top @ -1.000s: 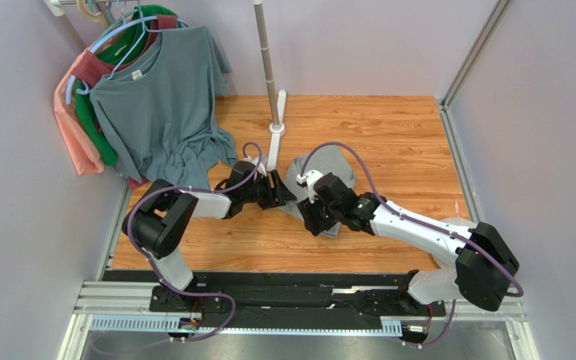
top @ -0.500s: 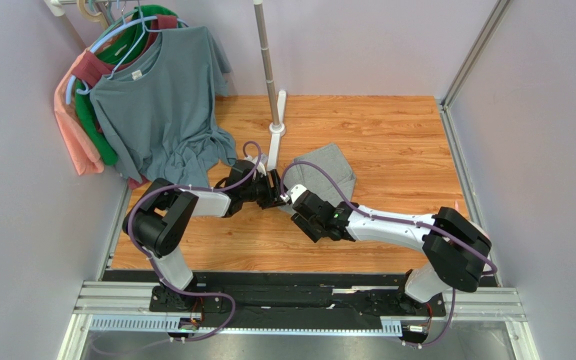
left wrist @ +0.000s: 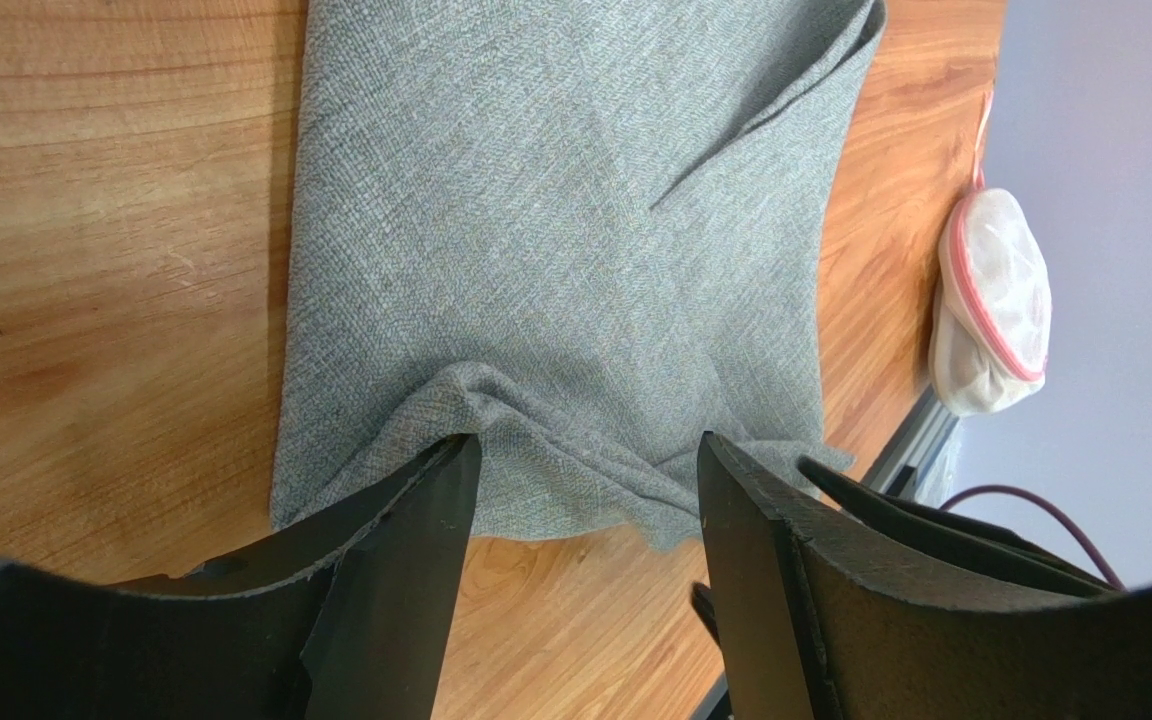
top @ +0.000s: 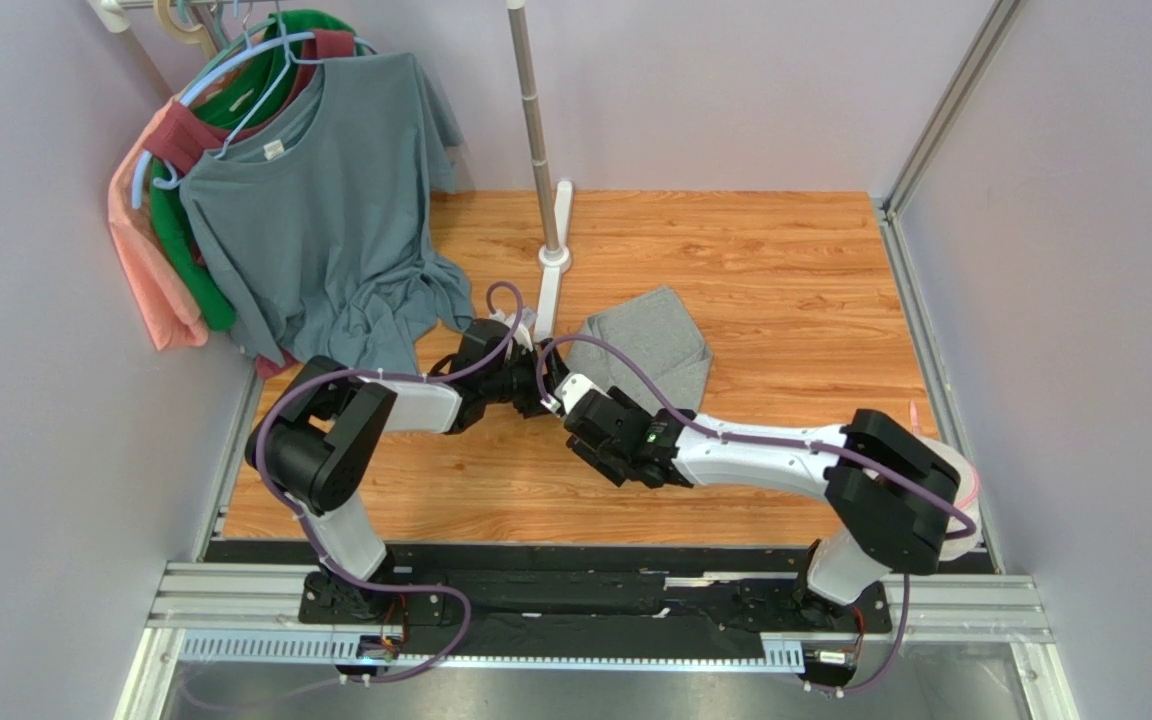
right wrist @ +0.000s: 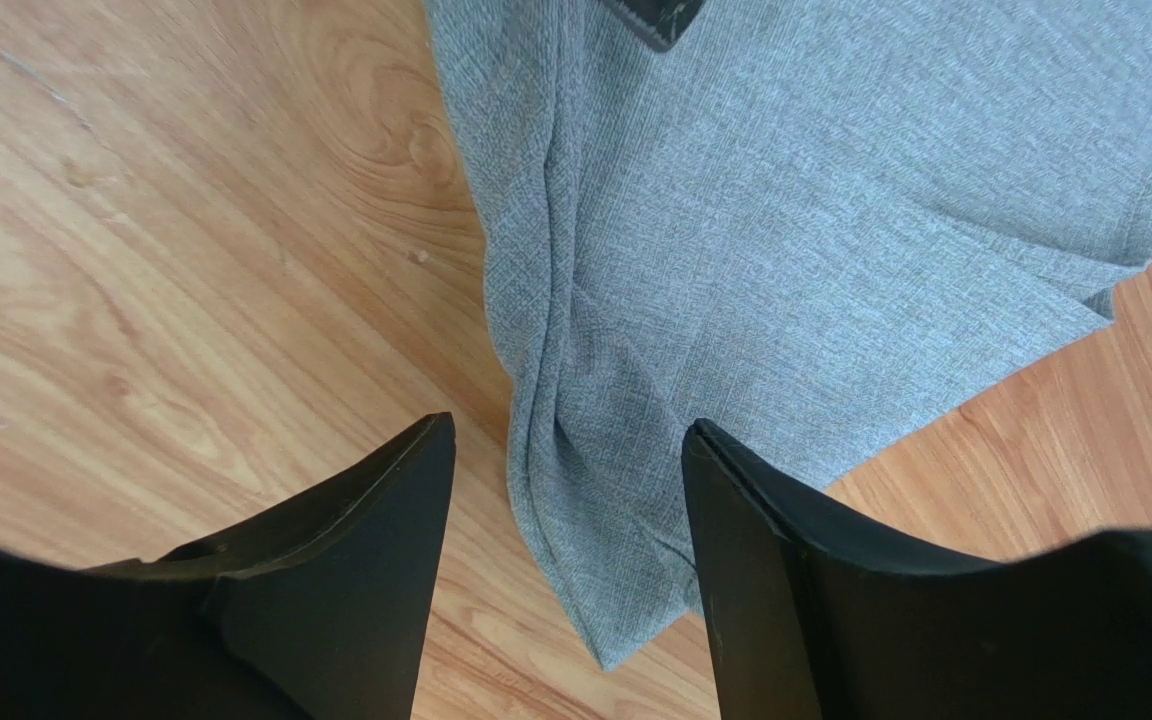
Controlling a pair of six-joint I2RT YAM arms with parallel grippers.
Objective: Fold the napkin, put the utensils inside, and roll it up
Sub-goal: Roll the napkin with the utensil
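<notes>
The grey napkin (top: 654, 339) lies on the wooden table (top: 793, 270), about mid-way across and just right of the white foot (top: 552, 279) of the metal pole (top: 534, 120); it is mostly flat, with one layer folded over at its far right side (left wrist: 567, 225); its near left corner is hidden from above by the two grippers, which meet there.

The left gripper (top: 542, 372) reaches in from the left; in its wrist view the jaws stand well apart (left wrist: 582, 450), the black fingers (left wrist: 402, 555) set down at the cloth's edge; a puckered ridge of napkin rises between the tips, but the jaws are not clamped on it.

The right gripper (top: 573, 402) comes from the right and crosses in front of the napkin; its jaws are also spread wide (right wrist: 567, 435), straddling a corner of the napkin (right wrist: 838, 225); a raised crease runs down the cloth between the fingers (right wrist: 778, 570); the gripper holds nothing.

At the far left a blue-grey T-shirt (top: 319, 195) hangs in front of green, red and salmon garments; a translucent pouch with a pink rim (left wrist: 992, 300) lies at the table's right edge.
</notes>
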